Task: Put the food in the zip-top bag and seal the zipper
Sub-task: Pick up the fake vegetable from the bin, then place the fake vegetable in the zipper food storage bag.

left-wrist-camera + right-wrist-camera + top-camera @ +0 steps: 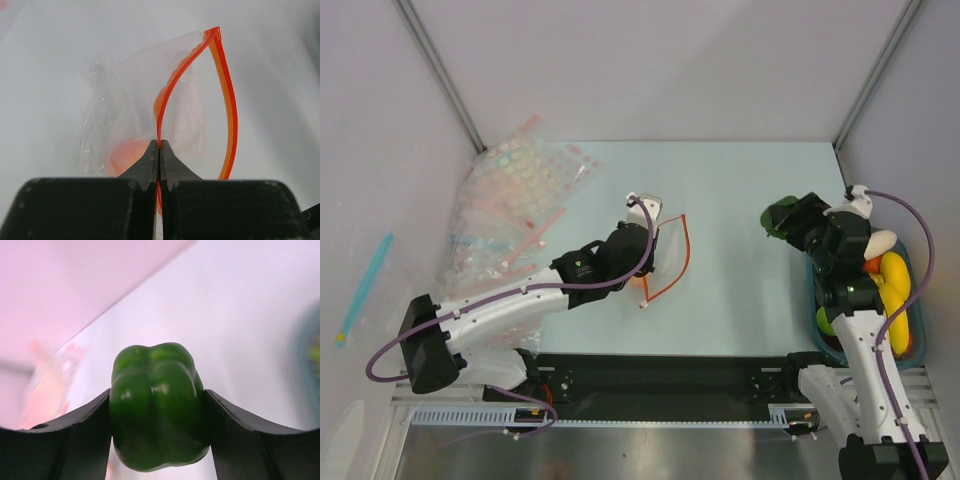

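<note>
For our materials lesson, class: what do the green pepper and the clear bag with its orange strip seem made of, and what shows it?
The green pepper: probably hard moulded plastic, glossy; white glints on smooth lobes. The clear bag: thin soft plastic film; see-through and creased. The orange strip: seemingly thicker plastic, slightly translucent; holds a smooth curve.

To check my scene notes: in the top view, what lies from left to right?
Thin turquoise stick, heap of dotted clear bags, clear zip-top bag with red-orange strip, green plastic pepper, teal bin.
</note>
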`<state>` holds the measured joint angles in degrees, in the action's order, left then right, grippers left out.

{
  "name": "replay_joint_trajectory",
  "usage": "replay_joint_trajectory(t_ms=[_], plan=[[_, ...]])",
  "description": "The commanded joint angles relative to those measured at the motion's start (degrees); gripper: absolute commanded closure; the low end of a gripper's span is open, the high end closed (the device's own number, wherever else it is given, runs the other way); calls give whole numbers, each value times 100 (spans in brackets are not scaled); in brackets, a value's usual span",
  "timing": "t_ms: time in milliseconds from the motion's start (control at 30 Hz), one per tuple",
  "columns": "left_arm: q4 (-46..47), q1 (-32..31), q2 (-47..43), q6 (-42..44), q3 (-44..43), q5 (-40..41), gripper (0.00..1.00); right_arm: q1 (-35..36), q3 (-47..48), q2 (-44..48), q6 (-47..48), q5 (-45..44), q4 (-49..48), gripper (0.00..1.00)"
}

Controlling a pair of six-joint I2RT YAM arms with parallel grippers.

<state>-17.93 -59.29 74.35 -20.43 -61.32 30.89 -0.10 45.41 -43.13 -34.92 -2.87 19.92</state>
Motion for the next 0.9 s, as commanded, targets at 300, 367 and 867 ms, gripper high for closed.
replay_joint_trajectory(t_ms=[300, 367, 867], plan=[[255, 5, -26, -67, -178, -532, 100, 2845, -409, -617, 1777, 2326, -2835, 60], [246, 5, -60, -76, -179, -558, 100, 3137, -463, -635, 1997, 2449, -2950, 60], [571, 5, -754, -269, 146, -1279, 100, 3903, -832, -1267, 2068, 2168, -3803, 63]])
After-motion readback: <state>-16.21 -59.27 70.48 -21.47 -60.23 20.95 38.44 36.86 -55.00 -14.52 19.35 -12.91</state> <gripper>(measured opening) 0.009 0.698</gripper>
